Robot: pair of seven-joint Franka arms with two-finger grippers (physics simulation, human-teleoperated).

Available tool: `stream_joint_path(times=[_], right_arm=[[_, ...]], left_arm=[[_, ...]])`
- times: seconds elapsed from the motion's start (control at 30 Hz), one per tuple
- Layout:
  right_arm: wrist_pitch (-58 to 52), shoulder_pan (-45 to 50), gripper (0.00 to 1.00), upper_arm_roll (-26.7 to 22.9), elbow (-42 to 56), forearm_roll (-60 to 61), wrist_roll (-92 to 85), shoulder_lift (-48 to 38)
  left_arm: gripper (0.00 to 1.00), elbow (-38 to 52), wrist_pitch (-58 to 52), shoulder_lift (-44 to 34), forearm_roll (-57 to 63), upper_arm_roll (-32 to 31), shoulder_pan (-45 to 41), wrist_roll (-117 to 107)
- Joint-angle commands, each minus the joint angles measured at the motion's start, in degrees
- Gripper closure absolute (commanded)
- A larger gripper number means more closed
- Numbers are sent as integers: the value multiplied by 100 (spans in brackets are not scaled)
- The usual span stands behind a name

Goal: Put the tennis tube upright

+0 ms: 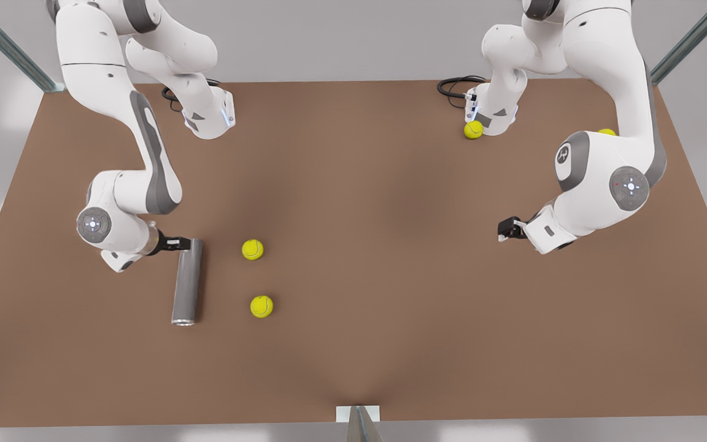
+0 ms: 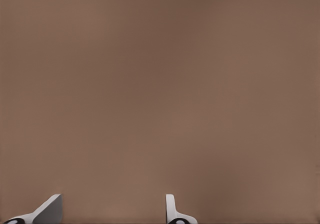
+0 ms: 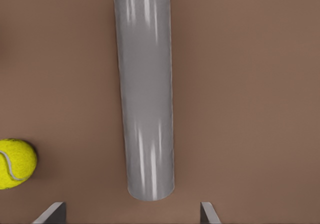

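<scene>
Lying flat on the brown table (image 1: 390,258), the tennis tube (image 1: 187,281) is showing no readable label; the right gripper (image 1: 177,244) is hovering spread-fingered at its far end, while the left gripper (image 1: 509,229) is waiting, fingers apart, over bare table.

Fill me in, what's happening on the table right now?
The tennis tube is lying flat on the brown table, not yet upright. The right gripper hangs open at the tube's plain end, fingers apart on either side of it without touching. The left gripper waits open above bare table on the front view's right. Two tennis balls lie beside the tube, another at the far edge.
</scene>
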Motion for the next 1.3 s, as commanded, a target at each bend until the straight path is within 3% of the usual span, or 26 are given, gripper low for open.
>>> stream_joint_path(times=[0.0, 0.4, 0.7, 0.77, 0.8, 0.93, 1.07, 1.2, 1.27], right_arm=[[790, 7, 0, 0, -31, 8, 266, 98], [1986, -11, 0, -35, 118, -168, 231, 1346], [2135, 7, 0, 17, -119, -150, 239, 1566], [2135, 7, 21, 17, -190, -150, 222, 1531], [2135, 16, 25, 26, -198, -150, 213, 1540], [2038, 165, 31, 17, -128, -150, 195, 1452], [457, 174, 28, 202, 1515, -177, 152, 1425], [316, 279, 28, 764, 2490, -229, -612, 1680], [-19, 894, 28, 773, 3387, -467, -1395, 2093]], left_arm=[[0, 3, -53, -13, 4, -1, -39, -61], [0, 3, -115, -39, 4, -1, -110, -324], [0, 3, -212, -127, 83, -1, -154, -403], [0, 11, -220, -127, 118, -10, -154, -412], [0, 12, -220, -127, 118, -10, -154, -412], [0, 20, -255, -171, 118, -19, -197, -430], [0, 12, -616, -294, 118, 8, -198, -430], [0, 55, -642, -259, 127, 16, -198, -562], [0, 64, -651, -268, 127, 16, -198, -562]])
